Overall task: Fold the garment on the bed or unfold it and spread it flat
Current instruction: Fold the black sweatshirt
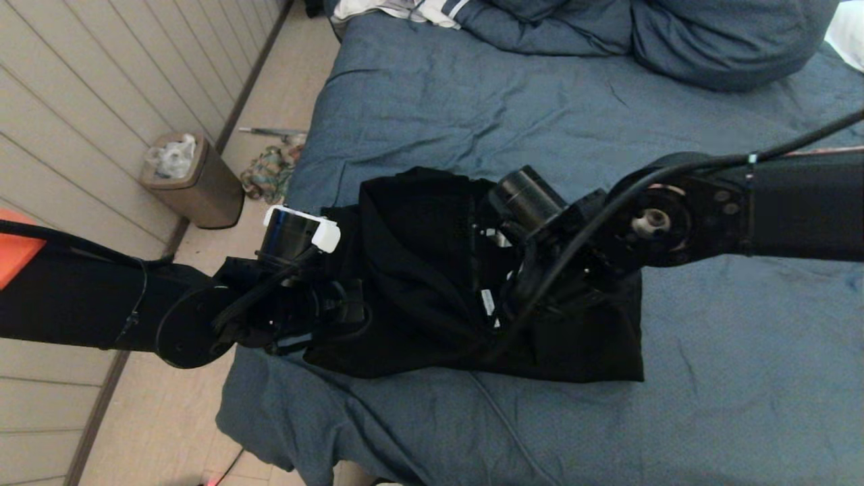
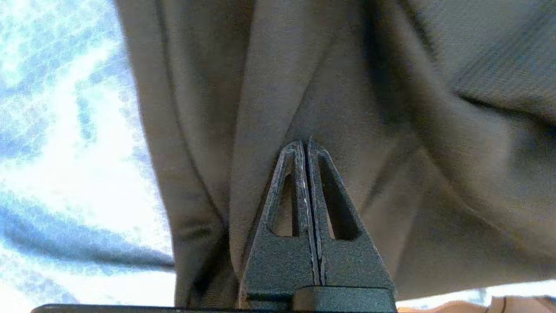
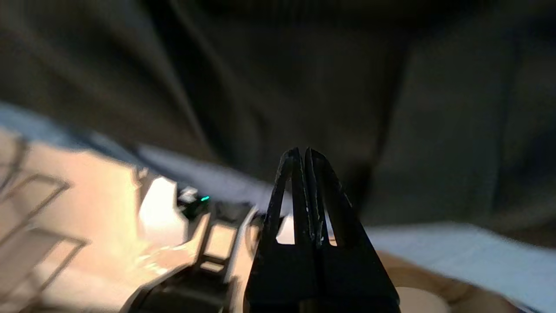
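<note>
Two grippers on job, operator. Black hooded zip sweatshirt of thick soft fabric (image 1: 432,283) bunched near foot edge of wrinkled slate-blue duvet bed (image 1: 709,378). Left gripper (image 2: 307,145) clamped tight, fabric draped at tips; actual pinch unclear. Right gripper (image 3: 302,152) likewise closed. You judge: neither folded nor spread; most work left.

Two matte black arms with round joint housings; the left arm (image 1: 101,304) wears a black cable tie and a white plastic clip (image 1: 327,233) on its cylindrical wrist; the right arm (image 1: 776,202) shows a screwed disc plate, a pale hub and a looping black cable (image 1: 796,143); textured tapered fingers (image 2: 282,208) have triangular cut-outs.
</note>
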Robot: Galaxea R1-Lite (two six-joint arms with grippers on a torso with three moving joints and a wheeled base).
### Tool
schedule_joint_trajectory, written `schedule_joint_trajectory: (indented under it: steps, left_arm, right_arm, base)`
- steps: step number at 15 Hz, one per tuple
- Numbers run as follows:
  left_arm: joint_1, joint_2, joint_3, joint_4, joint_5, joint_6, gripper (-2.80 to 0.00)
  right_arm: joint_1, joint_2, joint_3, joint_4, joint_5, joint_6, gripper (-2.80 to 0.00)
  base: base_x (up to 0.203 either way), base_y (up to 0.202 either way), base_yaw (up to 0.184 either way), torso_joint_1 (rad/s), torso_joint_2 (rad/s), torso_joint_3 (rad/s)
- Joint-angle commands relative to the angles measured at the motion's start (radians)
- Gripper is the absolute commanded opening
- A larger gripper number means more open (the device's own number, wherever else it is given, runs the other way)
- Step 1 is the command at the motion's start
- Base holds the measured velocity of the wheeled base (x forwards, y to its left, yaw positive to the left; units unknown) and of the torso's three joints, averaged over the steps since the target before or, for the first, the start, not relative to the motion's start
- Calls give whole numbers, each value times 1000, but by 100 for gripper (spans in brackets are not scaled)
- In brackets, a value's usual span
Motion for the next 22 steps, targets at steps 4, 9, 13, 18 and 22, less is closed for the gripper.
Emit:
schedule_joint_trajectory:
  steps: [4, 9, 13, 18, 22]
  left_arm:
    - [-5, 16, 10, -4, 2, -7, -280]
    - [-5, 34, 10, -4, 2, -7, -280]
    - [-5, 42, 10, -4, 2, -7, -280]
    - [-10, 48, 11, -4, 3, -7, -280]
    - [-13, 48, 13, -4, 3, -9, -280]
  right_arm:
    - [6, 194, -246, 61, -106, -6, -280]
    - [-34, 229, -291, -25, -185, -59, -280]
    - [-115, 200, -292, -96, -212, -98, -280]
    - [-223, 136, -291, -96, -212, -125, -280]
    - [-346, 122, -291, -101, -212, -168, -280]
  base:
    - [0, 0, 0, 0, 0, 0]
    - [0, 0, 0, 0, 0, 0]
    - [0, 0, 0, 0, 0, 0]
    - [0, 0, 0, 0, 0, 0]
    - [0, 0, 0, 0, 0, 0]
